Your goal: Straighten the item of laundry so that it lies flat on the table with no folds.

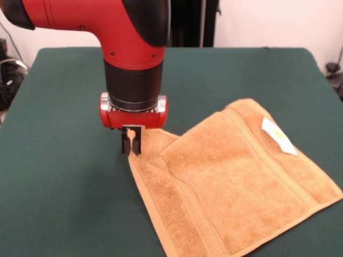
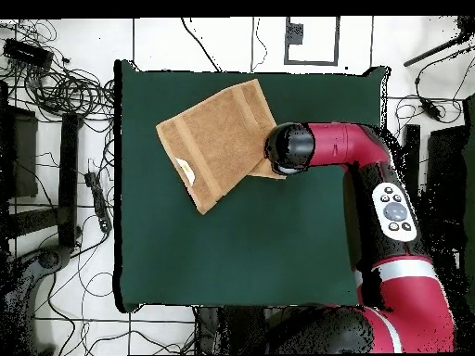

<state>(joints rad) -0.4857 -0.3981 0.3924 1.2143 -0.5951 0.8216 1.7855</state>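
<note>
The item of laundry (image 1: 236, 176), an orange-tan towel with a white label (image 1: 278, 136), lies on the green table (image 1: 64, 203) at the right of the front view. It sits askew, and one layer is folded over near its left corner. My gripper (image 1: 131, 145) points straight down at that corner, with its two dark fingers pressed close together on the cloth edge. From overhead the towel (image 2: 218, 139) lies in the table's upper middle, and the arm's wrist (image 2: 288, 148) covers its right corner and hides the gripper.
The table (image 2: 232, 260) reaches well beyond the towel to the right and below in the overhead view. Cables and gear (image 2: 56, 83) lie on the floor past its left edge in the overhead view. The red arm (image 2: 390, 204) crosses the table's right side.
</note>
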